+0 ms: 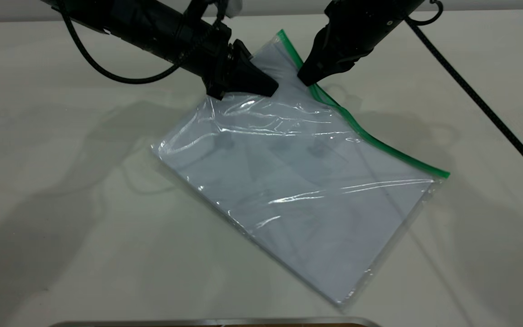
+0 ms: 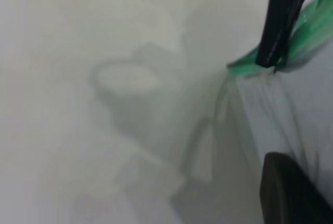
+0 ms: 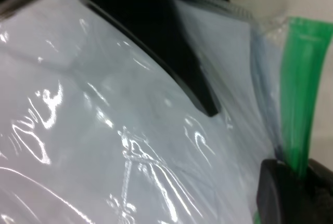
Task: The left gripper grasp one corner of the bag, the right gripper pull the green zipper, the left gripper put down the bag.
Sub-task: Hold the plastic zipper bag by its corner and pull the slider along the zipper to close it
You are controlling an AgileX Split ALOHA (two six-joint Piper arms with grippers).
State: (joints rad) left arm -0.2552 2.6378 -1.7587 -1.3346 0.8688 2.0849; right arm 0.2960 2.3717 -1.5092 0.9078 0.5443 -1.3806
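Plastic, thin, floppy and slippery: one bag (image 1: 298, 181) lies mid-table, its 12 o'clock corner lifted. One green zipper (image 1: 370, 136) runs along its 2 o'clock edge. Left gripper (image 1: 268, 88) pinches the bag near that corner. Right gripper (image 1: 304, 79) is clamped on the zipper; best hold is the strip itself.

Lab-like test bench; bare white table (image 1: 61, 254); black cabling (image 1: 479, 102)
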